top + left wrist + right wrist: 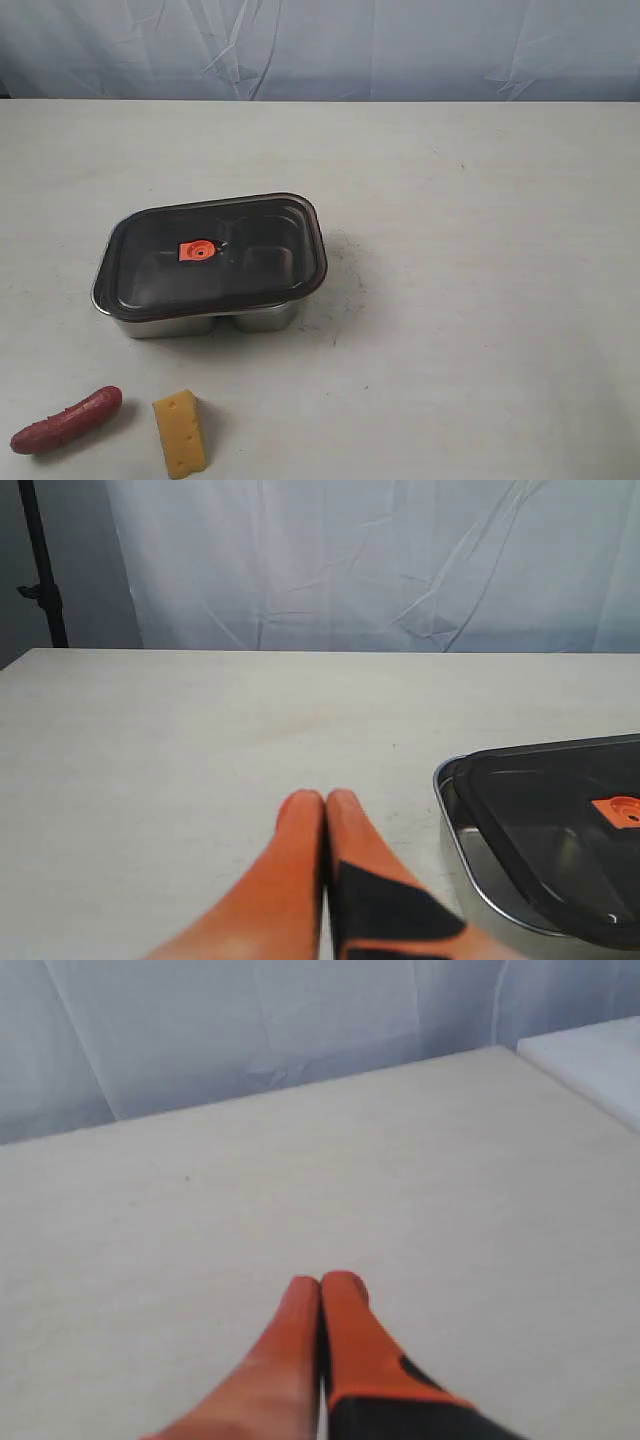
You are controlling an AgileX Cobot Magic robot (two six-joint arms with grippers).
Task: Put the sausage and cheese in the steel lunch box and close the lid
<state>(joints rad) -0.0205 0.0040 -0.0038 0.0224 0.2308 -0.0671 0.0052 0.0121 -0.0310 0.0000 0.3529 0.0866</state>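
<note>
There is one sausage (66, 420), one cheese (180, 433), one box (205, 320) and one lid (262, 255). There are two grippers, and both show only in their own wrist views.

The left gripper (325, 802) has its two orange fingers pressed together with nothing between them. The right gripper (320, 1284) is pressed together the same way and also holds nothing. Both are well above the bare table (480, 250).

The box is near the left gripper, a little ahead of its tips and off to one side, not touching. The lid lies on top of the box and covers it. It has one orange valve (197, 251) in the middle. The box's long side runs across the exterior view.

The sausage and cheese lie on the table in front of the box, on the left arm's side. I cannot tell how far they are from the grippers. The sausage lies flat, and its long way slants up toward the box. The cheese is just beside it, apart, with its long way pointing almost straight at the box.
</note>
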